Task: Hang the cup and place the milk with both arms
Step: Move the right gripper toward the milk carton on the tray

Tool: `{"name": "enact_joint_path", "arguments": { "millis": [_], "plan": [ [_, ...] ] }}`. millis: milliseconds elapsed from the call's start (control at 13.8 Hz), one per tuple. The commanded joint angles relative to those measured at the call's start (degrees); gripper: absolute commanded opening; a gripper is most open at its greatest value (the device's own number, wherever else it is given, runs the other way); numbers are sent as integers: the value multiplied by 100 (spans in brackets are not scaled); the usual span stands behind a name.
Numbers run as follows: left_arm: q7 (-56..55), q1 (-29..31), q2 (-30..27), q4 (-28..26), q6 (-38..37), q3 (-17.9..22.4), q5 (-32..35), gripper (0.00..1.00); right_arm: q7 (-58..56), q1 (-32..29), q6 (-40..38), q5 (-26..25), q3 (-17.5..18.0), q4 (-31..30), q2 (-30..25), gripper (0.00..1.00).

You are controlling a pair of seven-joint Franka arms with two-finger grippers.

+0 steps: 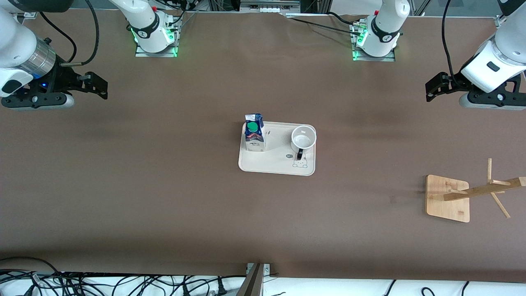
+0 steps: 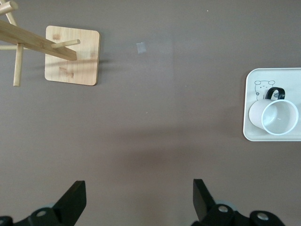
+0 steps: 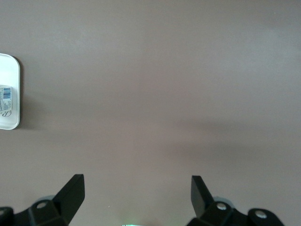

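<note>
The cup (image 1: 303, 139), a white mug with a black handle, stands upright on a cream tray (image 1: 279, 164) at mid-table, its handle turned toward the front camera. It also shows in the left wrist view (image 2: 277, 117). The milk (image 1: 254, 133), blue and white with a green cap, stands on the tray's end toward the right arm. A strip of it shows in the right wrist view (image 3: 4, 101). My left gripper (image 1: 436, 86) (image 2: 138, 188) is open and empty over bare table at the left arm's end. My right gripper (image 1: 98, 85) (image 3: 136, 183) is open and empty over bare table at the right arm's end.
A wooden mug rack with pegs on a square base (image 1: 447, 198) (image 2: 73, 61) stands at the left arm's end, nearer the front camera than the tray. The tray's edge shows in both wrist views (image 2: 282, 77) (image 3: 11, 70). Cables lie along the table's front edge.
</note>
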Motion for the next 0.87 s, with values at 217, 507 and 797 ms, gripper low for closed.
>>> {"name": "enact_joint_path", "arguments": {
  "millis": [217,507,797],
  "plan": [
    [-73,6,108,216,-141,-15,71,100,-22,22,-68,-64,-2,111,51,100],
    [-73,6,108,216,-132,-6,63,100,-101,30,-33,-99,-2,242,95,100],
    [-73,6,117,224,-132,2,54,100,-127,30,388,-46,7,313,305,100]
  ]
}}
